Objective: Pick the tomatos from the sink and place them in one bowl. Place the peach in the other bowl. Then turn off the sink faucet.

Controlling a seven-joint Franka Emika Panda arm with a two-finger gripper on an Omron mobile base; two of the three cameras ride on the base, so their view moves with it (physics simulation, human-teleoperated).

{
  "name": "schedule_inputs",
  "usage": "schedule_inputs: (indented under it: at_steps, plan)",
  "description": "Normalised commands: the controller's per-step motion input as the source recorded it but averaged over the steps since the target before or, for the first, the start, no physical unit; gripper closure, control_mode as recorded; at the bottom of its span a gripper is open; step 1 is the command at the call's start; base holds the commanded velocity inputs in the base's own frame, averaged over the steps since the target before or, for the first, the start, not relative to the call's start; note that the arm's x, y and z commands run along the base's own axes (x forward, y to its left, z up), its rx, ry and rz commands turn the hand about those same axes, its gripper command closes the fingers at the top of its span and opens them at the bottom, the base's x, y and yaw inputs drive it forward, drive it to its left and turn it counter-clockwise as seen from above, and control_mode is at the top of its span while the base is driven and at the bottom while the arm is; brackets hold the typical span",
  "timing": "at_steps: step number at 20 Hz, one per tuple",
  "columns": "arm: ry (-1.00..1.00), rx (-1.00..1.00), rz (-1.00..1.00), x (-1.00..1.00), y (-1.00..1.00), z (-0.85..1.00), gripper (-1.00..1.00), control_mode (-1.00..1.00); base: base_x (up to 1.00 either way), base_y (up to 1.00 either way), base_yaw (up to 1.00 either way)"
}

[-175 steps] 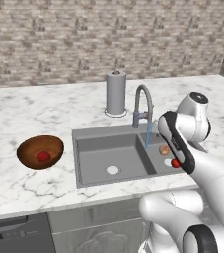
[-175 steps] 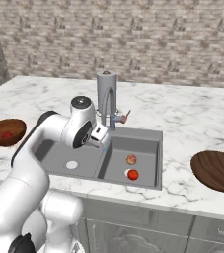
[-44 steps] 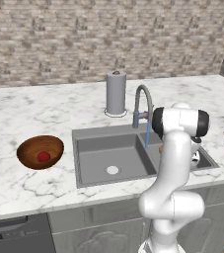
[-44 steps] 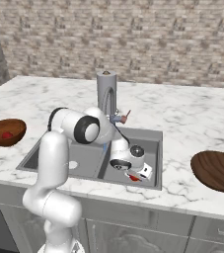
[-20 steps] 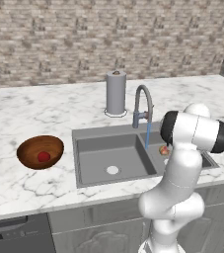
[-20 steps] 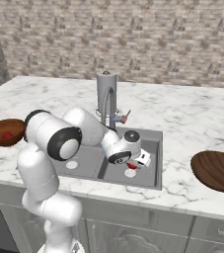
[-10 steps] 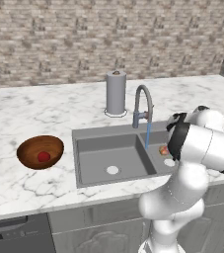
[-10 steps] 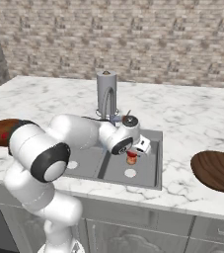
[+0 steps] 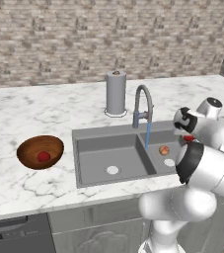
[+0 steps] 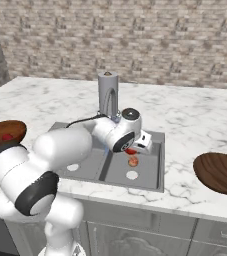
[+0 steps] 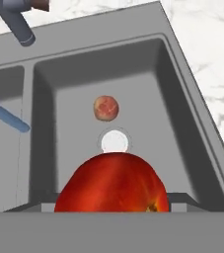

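My gripper is shut on a glossy red tomato, held above the right basin of the grey sink. From the left base view the gripper hangs over the sink's right end, and from the right base view the gripper hovers just above the peach. The pale peach lies on the basin floor beside the white drain. Another tomato rests in the left wooden bowl. The other bowl sits on the right counter. Water runs from the faucet.
A grey upright cylinder stands behind the sink on the marble counter. The brick wall closes off the back. My own white arm stretches across the left basin in the right base view.
The gripper has risen out of the right basin with the tomato in it. The peach and the bowls have stayed put.
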Motion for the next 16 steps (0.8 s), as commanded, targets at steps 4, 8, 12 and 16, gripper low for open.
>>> schedule_inputs:
  at_steps: [4, 8, 12, 16]
  plan:
    - [0.00, 0.00, 0.12, -0.33, 0.33, 0.37, 1.00, -1.00, 0.00, 0.00, 0.00]
    - [0.00, 0.00, 0.15, -0.28, 0.47, 0.24, 1.00, -1.00, 0.00, 0.00, 0.00]
    - [0.00, 0.00, 0.15, -0.28, 0.53, 0.20, 1.00, -1.00, 0.00, 0.00, 0.00]
    - [0.00, 0.00, 0.14, -0.21, 0.53, 0.20, 1.00, -1.00, 0.00, 0.00, 0.00]
